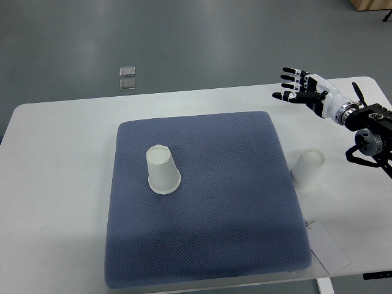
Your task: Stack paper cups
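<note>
**Two cups apart, right hand spread above the table's far edge**

On the white table [55, 184] lies a dark blue textured mat [208, 233], roughly square, covering most of the middle of the surface. Toward the mat's left half stands a paper cup [163, 170], turned upside down so its narrow base faces up and its wide rim rests on the fabric. A second paper cup [308, 169] sits off the mat, just beside its right edge on the bare tabletop, also inverted and slightly tilted in appearance from the steep camera angle. The two cups are well apart, with a broad stretch of mat between them.

The right hand [301, 90] comes in from the picture's right edge on a black and white forearm and hovers near the table's far right corner, beyond the mat. Its fingers are spread wide and hold nothing; it touches neither cup.

A white sheet of paper [327, 248] lies at the mat's near right corner. On the grey floor past the table sit two small square tiles [127, 78], one just beside the other.
</note>
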